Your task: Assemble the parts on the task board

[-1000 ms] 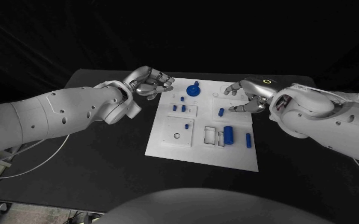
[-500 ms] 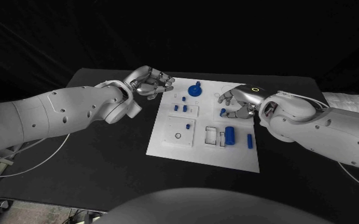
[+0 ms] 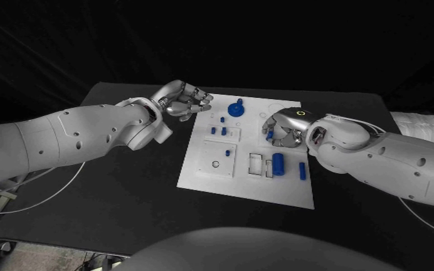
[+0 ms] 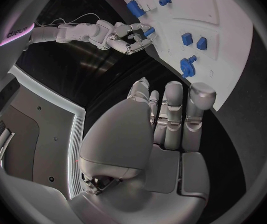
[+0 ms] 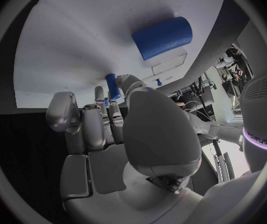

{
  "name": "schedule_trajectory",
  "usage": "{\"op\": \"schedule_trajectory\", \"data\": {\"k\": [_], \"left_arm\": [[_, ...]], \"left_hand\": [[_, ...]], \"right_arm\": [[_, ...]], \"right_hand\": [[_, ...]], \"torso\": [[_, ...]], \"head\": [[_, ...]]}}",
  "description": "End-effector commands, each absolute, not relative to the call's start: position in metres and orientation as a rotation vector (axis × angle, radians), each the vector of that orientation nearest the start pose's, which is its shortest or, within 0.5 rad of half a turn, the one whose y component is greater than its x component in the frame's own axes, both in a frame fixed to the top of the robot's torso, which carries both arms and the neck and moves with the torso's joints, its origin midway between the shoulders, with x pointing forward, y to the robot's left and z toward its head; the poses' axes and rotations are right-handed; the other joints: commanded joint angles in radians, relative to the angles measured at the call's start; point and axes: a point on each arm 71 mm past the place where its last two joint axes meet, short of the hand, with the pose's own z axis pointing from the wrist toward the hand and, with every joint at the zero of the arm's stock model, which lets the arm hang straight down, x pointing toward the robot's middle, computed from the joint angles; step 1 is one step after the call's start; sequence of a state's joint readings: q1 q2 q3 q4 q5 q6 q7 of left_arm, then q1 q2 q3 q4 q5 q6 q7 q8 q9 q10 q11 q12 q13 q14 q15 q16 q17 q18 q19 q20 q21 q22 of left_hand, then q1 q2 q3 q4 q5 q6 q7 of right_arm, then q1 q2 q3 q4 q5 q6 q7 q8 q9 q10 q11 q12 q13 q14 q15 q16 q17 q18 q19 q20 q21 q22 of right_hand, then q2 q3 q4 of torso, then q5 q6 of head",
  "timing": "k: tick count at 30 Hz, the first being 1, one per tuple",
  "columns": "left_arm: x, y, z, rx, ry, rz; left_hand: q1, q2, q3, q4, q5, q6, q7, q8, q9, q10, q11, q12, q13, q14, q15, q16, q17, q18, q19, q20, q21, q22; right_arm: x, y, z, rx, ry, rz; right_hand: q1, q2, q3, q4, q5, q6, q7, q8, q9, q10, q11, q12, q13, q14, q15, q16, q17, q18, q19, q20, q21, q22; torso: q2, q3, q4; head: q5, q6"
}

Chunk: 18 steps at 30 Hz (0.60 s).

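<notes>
My right hand (image 3: 283, 128) has slid in over the task board (image 3: 210, 180), fingertips closing on a small blue peg (image 5: 111, 85), half hidden mid-board. My left hand (image 3: 185, 100) hovers curled, empty, beside the board.

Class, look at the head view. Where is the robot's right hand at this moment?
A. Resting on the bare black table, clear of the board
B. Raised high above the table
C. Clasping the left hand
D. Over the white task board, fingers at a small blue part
D: the right hand is over the task board, its fingers closing around a small blue part.
</notes>
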State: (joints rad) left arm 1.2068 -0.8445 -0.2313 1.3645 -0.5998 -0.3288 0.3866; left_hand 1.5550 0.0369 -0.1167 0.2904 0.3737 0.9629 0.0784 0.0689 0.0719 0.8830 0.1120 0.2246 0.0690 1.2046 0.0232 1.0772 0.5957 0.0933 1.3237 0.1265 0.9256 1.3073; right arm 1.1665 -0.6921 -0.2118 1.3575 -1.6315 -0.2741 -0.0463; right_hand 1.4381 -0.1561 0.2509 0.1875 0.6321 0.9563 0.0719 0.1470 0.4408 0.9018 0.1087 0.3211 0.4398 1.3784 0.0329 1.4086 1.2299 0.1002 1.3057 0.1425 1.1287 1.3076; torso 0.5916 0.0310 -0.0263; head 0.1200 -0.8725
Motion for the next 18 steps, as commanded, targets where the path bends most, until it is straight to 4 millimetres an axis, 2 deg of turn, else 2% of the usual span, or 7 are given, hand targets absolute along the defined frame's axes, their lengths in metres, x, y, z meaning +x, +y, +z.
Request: {"op": "schedule_trajectory", "data": {"k": [1, 5, 13, 18], "left_arm": [[0.4831, 0.2470, -0.2424, -0.455, 1.691, -1.164], [0.4834, 0.2480, -0.2425, -0.455, 1.691, -1.160], [0.4836, 0.2491, -0.2428, -0.457, 1.695, -1.155], [0.4840, 0.2491, -0.2436, -0.458, 1.698, -1.154]], "left_hand": [[0.009, 0.001, -0.002, -0.001, 0.003, 0.000, 0.004, -0.002, -0.001, 0.003, 0.005, 0.004, -0.001, -0.007, 0.002, -0.001, 0.001, 0.017, -0.006, 0.001, 0.000, 0.115], [0.009, 0.001, -0.002, -0.001, 0.003, 0.000, 0.004, -0.002, -0.001, 0.003, 0.005, 0.004, -0.001, -0.007, 0.002, -0.001, 0.001, 0.017, -0.006, 0.001, 0.000, 0.115], [0.012, 0.002, -0.002, -0.001, 0.004, 0.000, 0.005, -0.003, -0.001, 0.004, 0.005, 0.005, -0.001, -0.008, 0.003, -0.001, -0.001, 0.017, -0.007, 0.001, -0.001, 0.115], [0.012, 0.002, -0.002, -0.001, 0.004, 0.000, 0.005, -0.003, -0.001, 0.004, 0.005, 0.005, -0.001, -0.008, 0.003, -0.001, -0.001, 0.017, -0.007, 0.001, -0.001, 0.115]], "right_arm": [[0.4740, -0.1667, -0.2759, -0.520, 1.824, 0.550], [0.4734, -0.1657, -0.2771, -0.520, 1.825, 0.556], [0.4706, -0.1656, -0.2755, -0.512, 1.807, 0.579], [0.4694, -0.1671, -0.2734, -0.503, 1.790, 0.589]], "right_hand": [[0.012, 0.004, 0.014, -0.018, 0.014, 0.033, 0.005, 0.027, 0.029, 0.030, -0.008, 0.011, 0.007, -0.007, -0.004, -0.006, -0.001, -0.005, -0.008, -0.005, -0.002, 0.139], [0.008, 0.008, 0.022, -0.046, 0.023, 0.044, 0.009, 0.064, 0.086, 0.067, -0.022, 0.039, 0.027, -0.005, -0.013, -0.004, 0.002, -0.005, -0.007, -0.013, 0.006, 0.140], [-0.011, 0.019, 0.041, -0.091, 0.042, 0.021, 0.019, 0.128, 0.215, 0.096, -0.041, 0.085, 0.074, 0.002, -0.029, -0.001, 0.007, -0.007, -0.005, -0.027, 0.023, 0.142], [-0.016, 0.022, 0.050, -0.104, 0.042, 0.017, 0.024, 0.143, 0.250, 0.098, -0.045, 0.094, 0.086, 0.004, -0.032, 0.000, 0.010, -0.008, -0.003, -0.031, 0.030, 0.143]], "torso": [[0.000, 0.0003, -0.0004], [0.000, 0.0003, -0.0001], [0.000, 0.0000, -0.0007], [0.000, -0.0001, -0.0002]], "head": [[0.003, 0.000], [0.003, 0.000], [0.007, 0.000], [0.008, 0.000]]}}
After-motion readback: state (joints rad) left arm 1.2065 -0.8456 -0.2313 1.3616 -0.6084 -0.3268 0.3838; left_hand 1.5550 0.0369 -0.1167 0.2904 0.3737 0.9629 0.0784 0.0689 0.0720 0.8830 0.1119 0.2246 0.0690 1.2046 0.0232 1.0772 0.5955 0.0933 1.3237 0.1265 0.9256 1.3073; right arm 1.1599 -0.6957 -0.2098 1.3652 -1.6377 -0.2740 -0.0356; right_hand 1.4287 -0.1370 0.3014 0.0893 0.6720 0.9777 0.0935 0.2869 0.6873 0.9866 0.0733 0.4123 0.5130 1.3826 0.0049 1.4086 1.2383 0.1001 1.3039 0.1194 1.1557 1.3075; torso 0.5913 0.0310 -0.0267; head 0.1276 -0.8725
